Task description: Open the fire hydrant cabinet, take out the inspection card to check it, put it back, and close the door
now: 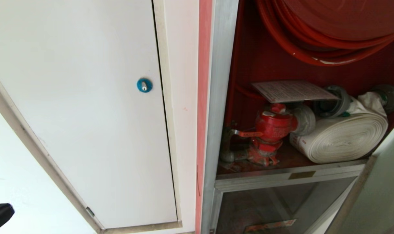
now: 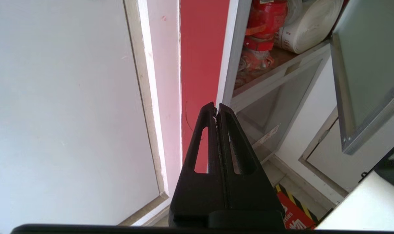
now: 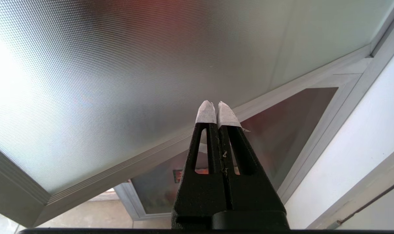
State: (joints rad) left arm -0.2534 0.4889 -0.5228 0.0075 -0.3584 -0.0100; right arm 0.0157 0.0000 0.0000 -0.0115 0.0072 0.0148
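Note:
The fire hydrant cabinet [image 1: 221, 97] stands open, showing its red inside, the red hose reel [image 1: 330, 29], the red valve [image 1: 271, 130] and the white rolled hose [image 1: 343, 136]. The pale inspection card [image 1: 292, 91] lies flat on top of the valve. The door [image 1: 388, 182] is swung out at the right and also shows in the left wrist view [image 2: 369, 58]. My left gripper [image 2: 216, 107] is shut and empty, low and left of the cabinet frame. A black part of that arm [image 1: 0, 216] shows in the corner. My right gripper [image 3: 217, 104] is shut and empty, close to the door's glass [image 3: 119, 65].
A plain white panel door [image 1: 86, 113] with a blue round lock [image 1: 144, 85] fills the wall left of the cabinet. Below the shelf sits a smaller dark glass panel [image 1: 271, 208] with a red strip label. A red, yellow and black floor sign [image 2: 294, 211] lies near the base.

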